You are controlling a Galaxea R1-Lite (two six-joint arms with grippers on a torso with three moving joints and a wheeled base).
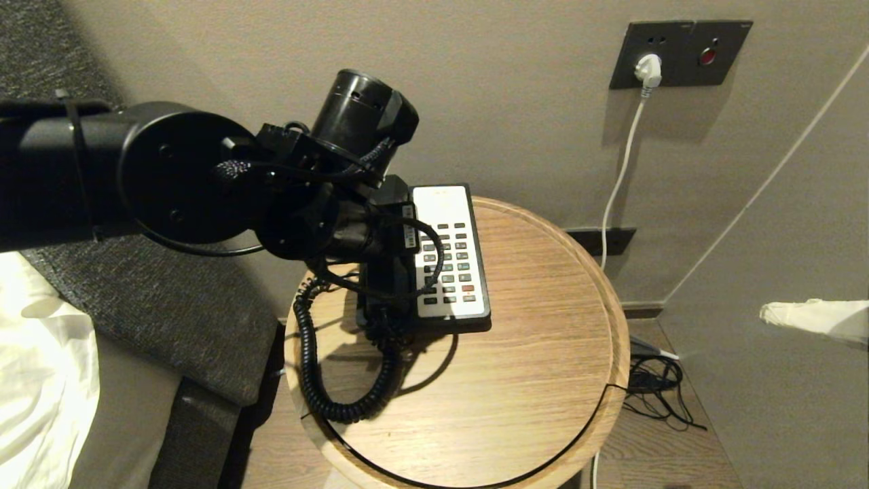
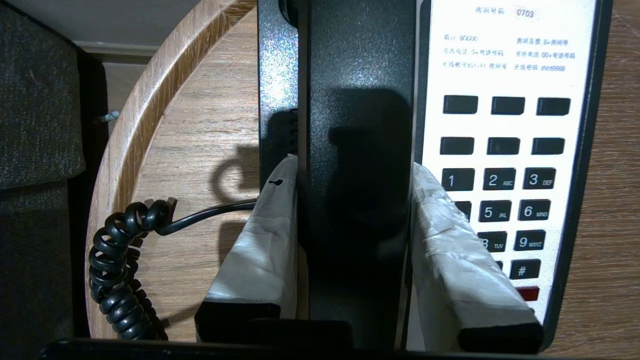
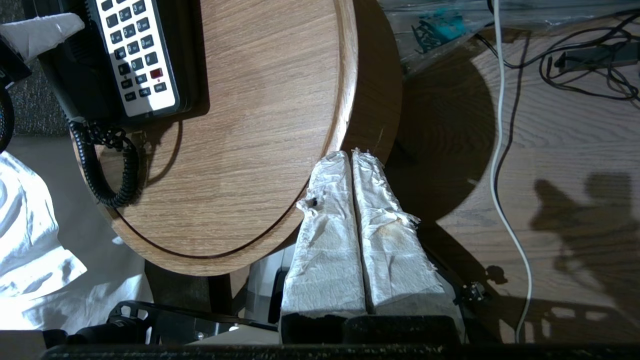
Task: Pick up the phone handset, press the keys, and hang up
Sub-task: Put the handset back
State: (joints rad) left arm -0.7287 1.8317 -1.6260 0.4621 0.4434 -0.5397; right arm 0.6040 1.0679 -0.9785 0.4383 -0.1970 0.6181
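While our left gripper (image 2: 354, 210) clamps phone handset (image 2: 360, 125) at mid-length, white-wrapped fingers (image 2: 260, 240) pressing both flanks, handset lies along phone base (image 1: 451, 255), apparently in cradle at 9 o'clock of keypad (image 2: 505, 185). Coiled cord (image 1: 319, 367) loops toward 7 o'clock on round wooden table (image 1: 543, 353). Our right gripper (image 3: 352, 225), fingers pressed together, empty, parks off table's 3 o'clock rim. We judge: grasp made; lift, key presses, hang-up all remain.

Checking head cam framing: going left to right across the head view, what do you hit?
White bedding → left arm → coiled cord → phone base keypad → round wooden table → white plug in the wall socket → right gripper, off to the side.
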